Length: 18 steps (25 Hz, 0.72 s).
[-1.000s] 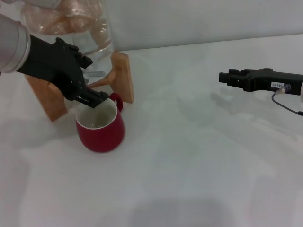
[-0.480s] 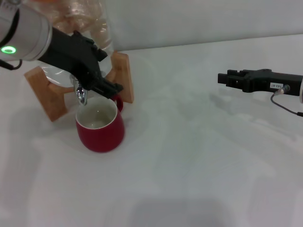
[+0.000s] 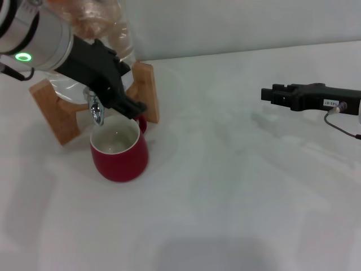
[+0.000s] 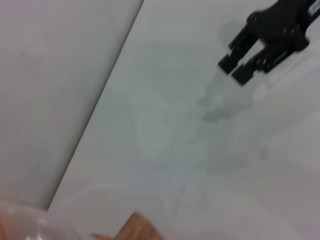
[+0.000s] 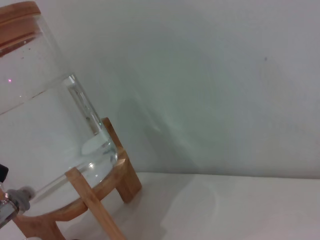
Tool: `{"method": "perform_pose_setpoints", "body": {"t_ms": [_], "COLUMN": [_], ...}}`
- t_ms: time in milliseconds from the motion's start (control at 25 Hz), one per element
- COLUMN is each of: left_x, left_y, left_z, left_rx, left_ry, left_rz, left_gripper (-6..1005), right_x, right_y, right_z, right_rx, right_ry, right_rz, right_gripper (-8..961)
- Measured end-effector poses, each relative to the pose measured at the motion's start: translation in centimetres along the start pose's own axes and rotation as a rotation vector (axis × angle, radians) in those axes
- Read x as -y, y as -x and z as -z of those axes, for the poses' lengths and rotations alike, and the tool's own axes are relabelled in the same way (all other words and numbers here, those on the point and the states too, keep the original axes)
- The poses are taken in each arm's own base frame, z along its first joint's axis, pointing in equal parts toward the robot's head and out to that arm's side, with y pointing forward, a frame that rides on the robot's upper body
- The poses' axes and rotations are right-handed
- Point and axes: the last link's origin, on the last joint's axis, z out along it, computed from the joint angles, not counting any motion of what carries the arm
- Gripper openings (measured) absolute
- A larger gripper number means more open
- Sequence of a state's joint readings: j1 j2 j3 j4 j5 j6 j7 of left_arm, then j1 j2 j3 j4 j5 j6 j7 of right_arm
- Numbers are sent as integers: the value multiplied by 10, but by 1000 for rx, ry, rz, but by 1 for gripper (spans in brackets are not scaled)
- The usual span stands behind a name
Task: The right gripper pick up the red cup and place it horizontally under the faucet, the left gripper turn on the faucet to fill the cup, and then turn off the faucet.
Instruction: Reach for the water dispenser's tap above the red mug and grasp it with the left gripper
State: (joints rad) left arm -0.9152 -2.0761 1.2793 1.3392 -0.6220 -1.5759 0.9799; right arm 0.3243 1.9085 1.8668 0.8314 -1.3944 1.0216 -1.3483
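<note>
The red cup [image 3: 119, 151] stands upright on the white table, mouth up and cream inside showing, handle turned toward the wooden stand. Just above its far rim hangs the chrome spout of the faucet [image 3: 97, 114], and I see no stream of water. My left gripper [image 3: 133, 106] reaches across the faucet from the left, and its black body hides the lever. The faucet [image 5: 14, 196] also shows in the right wrist view at the foot of the jar. My right gripper [image 3: 265, 94] hovers far to the right, open and empty; the left wrist view shows the right gripper [image 4: 233, 70] with its two tips apart.
A clear water jar [image 5: 50, 130] sits on a wooden stand [image 3: 145, 90] at the back left, against the wall. White table [image 3: 225, 192] stretches between the cup and the right arm.
My left gripper has shifted a little to the right near the cup's rim, uncovering the chrome spout. The cup and the right arm have stayed put.
</note>
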Motion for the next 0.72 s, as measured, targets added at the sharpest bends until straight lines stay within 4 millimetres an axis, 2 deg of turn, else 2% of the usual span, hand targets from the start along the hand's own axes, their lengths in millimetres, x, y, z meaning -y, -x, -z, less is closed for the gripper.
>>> {"method": "perform_pose_setpoints", "body": {"t_ms": [200, 720], "left_x": [-1, -2], "left_y": [6, 5], "left_z": [-3, -5], "left_rx": [39, 39], "left_ry": [-13, -10], "left_rz": [-12, -28], "left_gripper": [876, 876], "right_x": [1, 0], "right_y": [-1, -1], "right_z": [1, 1], "right_rx": [-1, -1], "right_ry": [-3, -2], "right_rz": [-2, -3], "right_gripper": [402, 402]}}
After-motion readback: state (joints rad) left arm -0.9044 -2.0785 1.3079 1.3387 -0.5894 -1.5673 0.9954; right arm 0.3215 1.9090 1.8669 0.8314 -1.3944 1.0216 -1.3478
